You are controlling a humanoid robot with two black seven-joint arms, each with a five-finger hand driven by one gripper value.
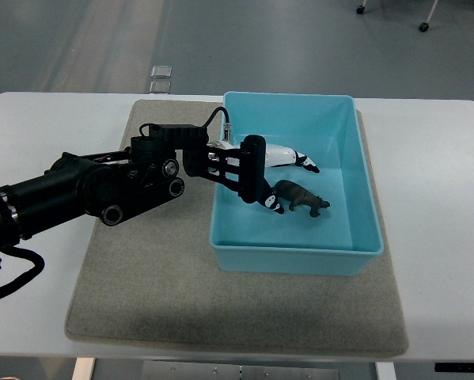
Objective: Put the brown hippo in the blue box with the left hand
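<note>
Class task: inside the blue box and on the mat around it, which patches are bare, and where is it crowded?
Bare: the blue box floor's far right corner and near strip; the mat in front. Crowded: mid-box, around the left hand and brown hippo.

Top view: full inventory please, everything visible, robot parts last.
blue box: 1, light blue, on the mat, right of centre
brown hippo: 1, dark brown, inside the box on its floor, near the front half, beside the fingertips
mat: 1, grey-beige, covering the middle of the table
table: 1, white, fills most of the picture
small clear object: 1 or 2, transparent, on the floor behind the table; too small to identify
chair castors: 2 visible, dark, top right on the floor
left arm: 1, black, entering from the left edge
left hand: 1, black and white, reaching over the box's left wall, fingers spread above the hippo, holding nothing
</note>
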